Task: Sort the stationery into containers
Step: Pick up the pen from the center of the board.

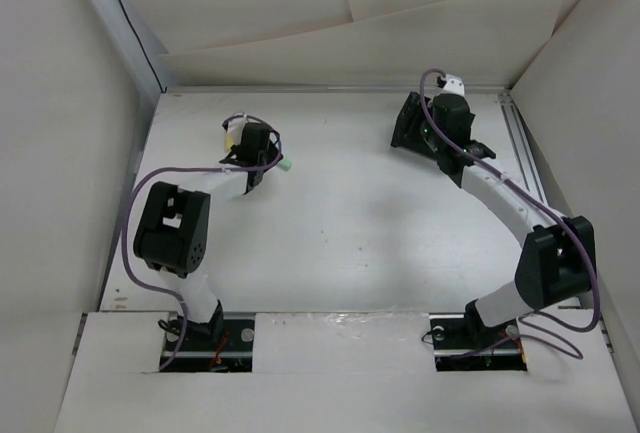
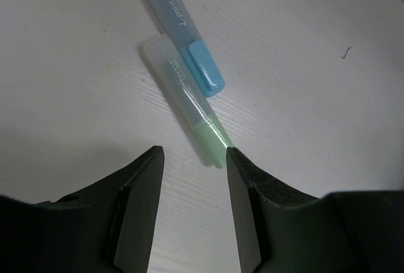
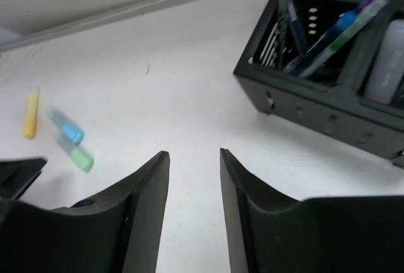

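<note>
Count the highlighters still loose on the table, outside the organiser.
3. The yellow highlighter lies apart, beyond the other two. The blue-capped highlighter and green-capped highlighter lie side by side just ahead of the open left gripper. Others may be hidden beneath it.

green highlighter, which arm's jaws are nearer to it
Left. The jaws of the left arm hang right at the green highlighter; those of the right arm are far off by the black organiser.

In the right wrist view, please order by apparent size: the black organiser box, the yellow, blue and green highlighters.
1. black organiser box: clearly largest, though also nearer the camera.
2. yellow highlighter: looks longest of the three.
3. blue highlighter and green highlighter: alike and blurred, so not ranked.
</note>
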`<state>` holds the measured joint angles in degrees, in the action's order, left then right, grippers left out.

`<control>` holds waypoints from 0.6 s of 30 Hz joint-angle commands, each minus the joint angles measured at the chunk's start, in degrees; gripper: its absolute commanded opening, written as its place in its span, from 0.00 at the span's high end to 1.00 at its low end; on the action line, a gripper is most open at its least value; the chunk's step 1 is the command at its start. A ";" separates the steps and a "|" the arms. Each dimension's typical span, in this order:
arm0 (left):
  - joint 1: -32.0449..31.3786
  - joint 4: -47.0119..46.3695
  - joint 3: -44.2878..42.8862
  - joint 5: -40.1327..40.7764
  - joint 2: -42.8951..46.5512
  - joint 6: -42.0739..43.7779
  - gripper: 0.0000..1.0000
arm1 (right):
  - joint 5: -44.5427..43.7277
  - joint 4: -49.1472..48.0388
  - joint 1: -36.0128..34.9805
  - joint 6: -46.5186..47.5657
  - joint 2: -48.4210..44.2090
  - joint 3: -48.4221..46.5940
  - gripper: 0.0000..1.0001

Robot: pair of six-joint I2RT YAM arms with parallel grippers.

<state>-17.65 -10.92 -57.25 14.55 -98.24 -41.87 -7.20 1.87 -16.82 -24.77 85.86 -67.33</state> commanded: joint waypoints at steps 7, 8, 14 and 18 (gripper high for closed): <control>-3.18 6.44 -9.62 5.84 -8.54 -2.17 0.59 | 6.32 -3.18 -1.46 1.40 -4.48 3.08 0.35; -3.88 7.91 -10.41 6.45 -9.07 -2.17 0.58 | 7.45 -3.19 -1.46 1.40 -4.48 3.08 0.35; -3.88 8.63 -13.05 6.46 -11.54 -3.22 0.58 | 9.40 -3.19 -2.08 1.92 -4.48 3.08 0.34; -4.41 10.38 -15.07 7.08 -14.08 -3.22 0.58 | 9.40 -3.19 -2.08 2.45 -4.48 3.61 0.34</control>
<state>-21.78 -2.79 -69.38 19.68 -111.04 -44.29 1.02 1.65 -18.22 -23.46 83.11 -63.86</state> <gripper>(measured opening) 0.418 0.657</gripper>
